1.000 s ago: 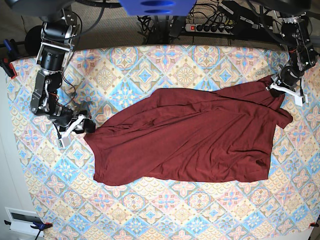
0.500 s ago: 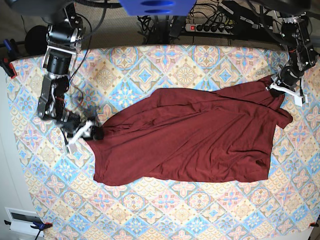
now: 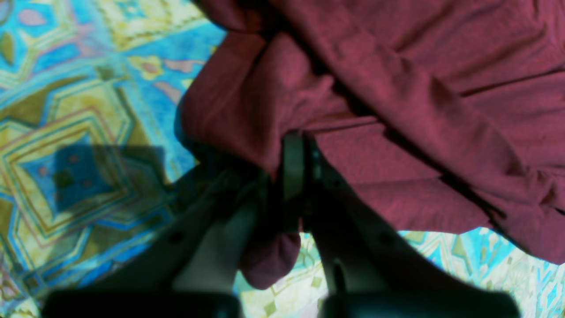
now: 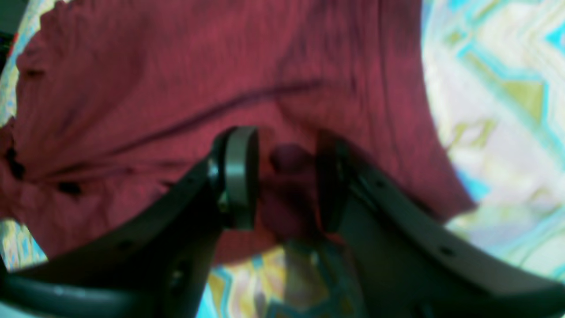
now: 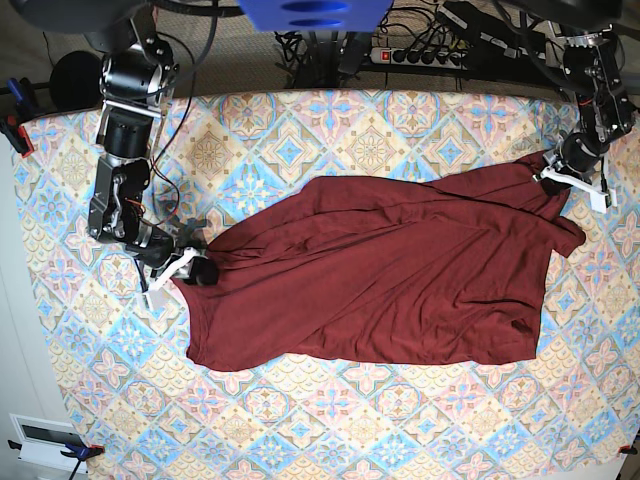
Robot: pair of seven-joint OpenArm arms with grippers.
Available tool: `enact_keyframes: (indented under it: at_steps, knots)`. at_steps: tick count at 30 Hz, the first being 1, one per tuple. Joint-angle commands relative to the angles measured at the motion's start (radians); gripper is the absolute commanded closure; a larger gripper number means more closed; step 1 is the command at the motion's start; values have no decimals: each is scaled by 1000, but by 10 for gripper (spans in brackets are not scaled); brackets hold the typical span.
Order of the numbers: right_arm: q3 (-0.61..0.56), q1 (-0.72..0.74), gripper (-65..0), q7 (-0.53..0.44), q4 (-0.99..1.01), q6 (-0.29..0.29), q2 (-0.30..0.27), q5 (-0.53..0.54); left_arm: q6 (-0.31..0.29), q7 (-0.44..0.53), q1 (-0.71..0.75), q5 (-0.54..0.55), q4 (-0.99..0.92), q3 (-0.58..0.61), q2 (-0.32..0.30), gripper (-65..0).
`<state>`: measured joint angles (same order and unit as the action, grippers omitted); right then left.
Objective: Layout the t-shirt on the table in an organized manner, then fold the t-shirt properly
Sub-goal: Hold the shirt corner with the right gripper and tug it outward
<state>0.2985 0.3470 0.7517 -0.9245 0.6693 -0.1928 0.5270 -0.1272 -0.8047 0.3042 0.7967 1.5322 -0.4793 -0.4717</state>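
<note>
Layout step. Left gripper point(image 3: 295, 176) clamped on shirt point(image 5: 380, 270) corner; right gripper point(image 4: 284, 176) part-open straddling the opposite corner fold, unpinched. Next: pinch, spread.

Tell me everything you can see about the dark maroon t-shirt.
The plain dark maroon knit t-shirt lies spread but creased and skewed across the pastel diamond-patterned table. The left gripper is shut on a bunched edge at one end; the right gripper straddles a fold at the other, jaws apart.

Showing plain dark maroon — the t-shirt point(image 5: 380, 275); showing pastel blue, pink, cream diamond-tile florals — the table point(image 5: 330, 420).
</note>
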Motion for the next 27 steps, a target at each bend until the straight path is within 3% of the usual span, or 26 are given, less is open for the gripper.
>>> enact_keyframes:
  at_steps: [1, 9, 13, 27]
  knots:
    - [5, 25, -217, -13, -46, 8, -10, 18, -2, 15, -6, 8, 15, -12, -22, 0]
    - [74, -44, -279, 47, -247, 8, -14, 20, -2, 15, -6, 8, 15, -11, -22, 0]
    - [118, -45, -280, 44, -190, 8, -15, 17, -2, 15, -6, 8, 15, -11, -22, 0]
    - [115, -42, -280, 13, -58, 8, -10, 17, -2, 15, -6, 8, 15, -11, -22, 0]
